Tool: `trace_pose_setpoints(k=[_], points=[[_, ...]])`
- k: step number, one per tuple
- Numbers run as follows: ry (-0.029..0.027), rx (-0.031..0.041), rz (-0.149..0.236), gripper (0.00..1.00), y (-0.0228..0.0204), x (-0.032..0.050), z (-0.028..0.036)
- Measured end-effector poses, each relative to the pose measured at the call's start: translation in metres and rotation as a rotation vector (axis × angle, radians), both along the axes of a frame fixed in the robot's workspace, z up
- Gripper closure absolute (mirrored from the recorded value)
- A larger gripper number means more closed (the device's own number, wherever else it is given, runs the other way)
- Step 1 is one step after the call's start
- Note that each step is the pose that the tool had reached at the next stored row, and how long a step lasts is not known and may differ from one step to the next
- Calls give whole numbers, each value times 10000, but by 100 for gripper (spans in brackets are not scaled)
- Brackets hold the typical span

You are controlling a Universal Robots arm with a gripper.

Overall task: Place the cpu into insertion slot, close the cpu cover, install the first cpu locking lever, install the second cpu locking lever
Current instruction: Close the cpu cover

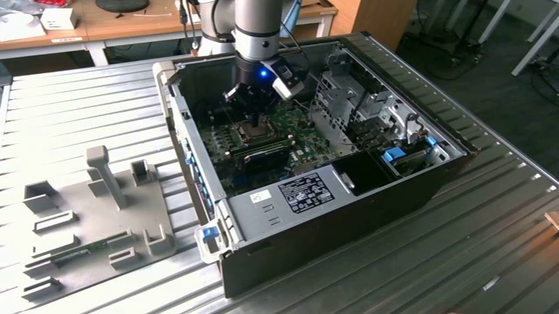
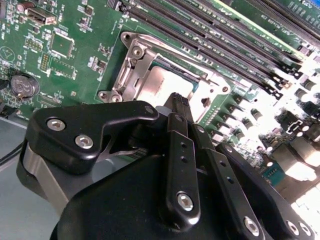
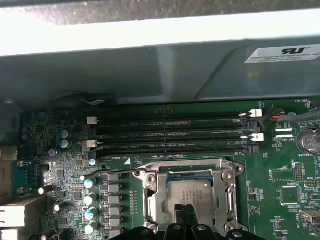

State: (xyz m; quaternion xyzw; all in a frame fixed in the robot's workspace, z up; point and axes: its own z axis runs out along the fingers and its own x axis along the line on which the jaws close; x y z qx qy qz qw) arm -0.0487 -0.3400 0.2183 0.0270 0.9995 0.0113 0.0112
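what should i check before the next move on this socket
1. Chip lying flat in the socket: ok, in both wrist views.
2. Cover down around the chip, with the chip's top showing through its cut-out: looks ok.
3. Locking lever latched: cannot tell.
4. Claw over the middle of the chip, tips shut and holding nothing: ok.
5. Claw apart from the memory slots beside the socket: ok.
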Motion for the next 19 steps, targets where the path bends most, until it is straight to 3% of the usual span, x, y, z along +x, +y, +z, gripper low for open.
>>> trace_pose_setpoints(k=[4,10,19], points=[[-1,-2,28,90,0,-34,-3],[-1,-3,411,90,0,-46,-9],[0,-24,466,90,0,-123,-44]])
